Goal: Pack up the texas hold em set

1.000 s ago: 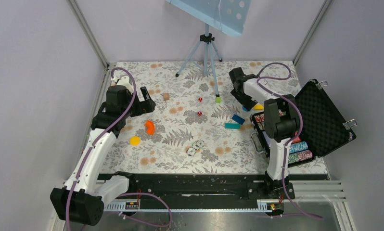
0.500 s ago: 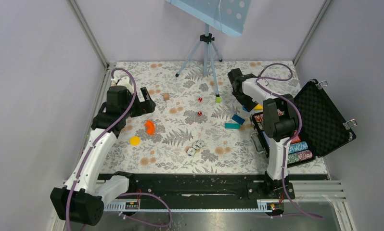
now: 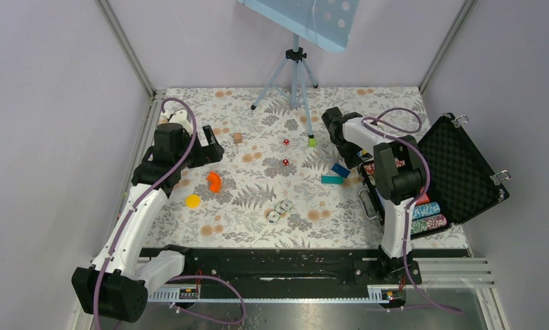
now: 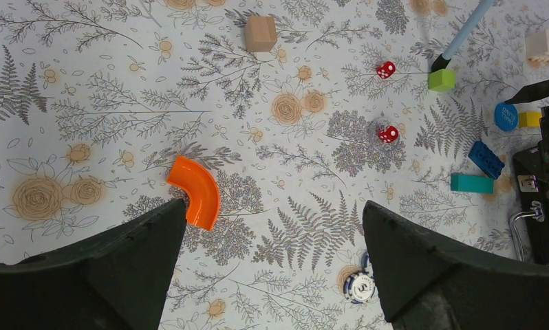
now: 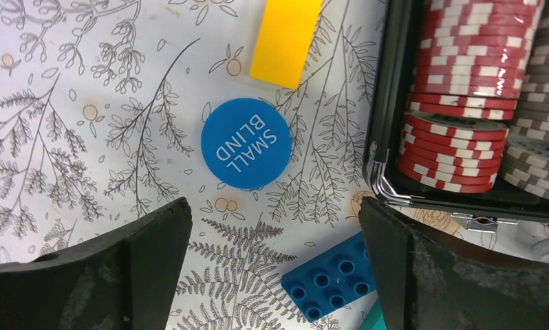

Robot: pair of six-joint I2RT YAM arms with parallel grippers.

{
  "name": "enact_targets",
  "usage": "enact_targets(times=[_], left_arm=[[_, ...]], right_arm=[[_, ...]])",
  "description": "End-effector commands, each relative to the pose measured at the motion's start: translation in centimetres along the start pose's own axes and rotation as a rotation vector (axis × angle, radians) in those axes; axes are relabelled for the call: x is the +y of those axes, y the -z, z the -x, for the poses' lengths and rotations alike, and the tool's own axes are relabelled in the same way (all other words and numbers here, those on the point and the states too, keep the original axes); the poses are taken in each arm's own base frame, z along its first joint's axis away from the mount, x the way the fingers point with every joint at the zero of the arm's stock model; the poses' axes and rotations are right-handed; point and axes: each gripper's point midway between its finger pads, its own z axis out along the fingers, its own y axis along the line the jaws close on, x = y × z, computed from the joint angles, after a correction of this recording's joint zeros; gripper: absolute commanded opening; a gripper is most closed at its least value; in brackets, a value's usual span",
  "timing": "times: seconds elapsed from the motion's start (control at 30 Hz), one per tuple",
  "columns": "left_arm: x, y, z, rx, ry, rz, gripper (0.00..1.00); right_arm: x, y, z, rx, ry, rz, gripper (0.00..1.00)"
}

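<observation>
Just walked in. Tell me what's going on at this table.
Two robot arms are packing a poker set into the open black case at the right of the table, where chip rows already sit. The right gripper hovers open over the blue SMALL BLIND disc lying beside the case. The left gripper is open and empty above the table; two red dice and a few chips lie loose.

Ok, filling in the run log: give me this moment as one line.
left pincer: open, empty | right pincer: open, above SMALL BLIND disc | case: open, chips inside
</observation>
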Motion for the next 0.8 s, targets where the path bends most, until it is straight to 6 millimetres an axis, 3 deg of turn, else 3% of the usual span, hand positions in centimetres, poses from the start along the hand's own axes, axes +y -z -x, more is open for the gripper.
enact_targets(times=[0.0,0.23,0.77], left_arm=[[-0.7,0.3,1.2,-0.055,-0.018,-0.029,0.99],[-0.5,0.2,1.1,-0.053,-0.019,-0.018,0.99],[-0.5,-0.2,0.9,-0.041,-0.023,-0.016,0.99]], right_arm=[[-0.7,1.5,2.6,-0.090,-0.170,0.000,0.98],[-0.2,1.2,2.6,-0.102,-0.250,-0.008,0.98],[2.3,1.6,2.7,-0.094,-0.083,0.035,1.00]])
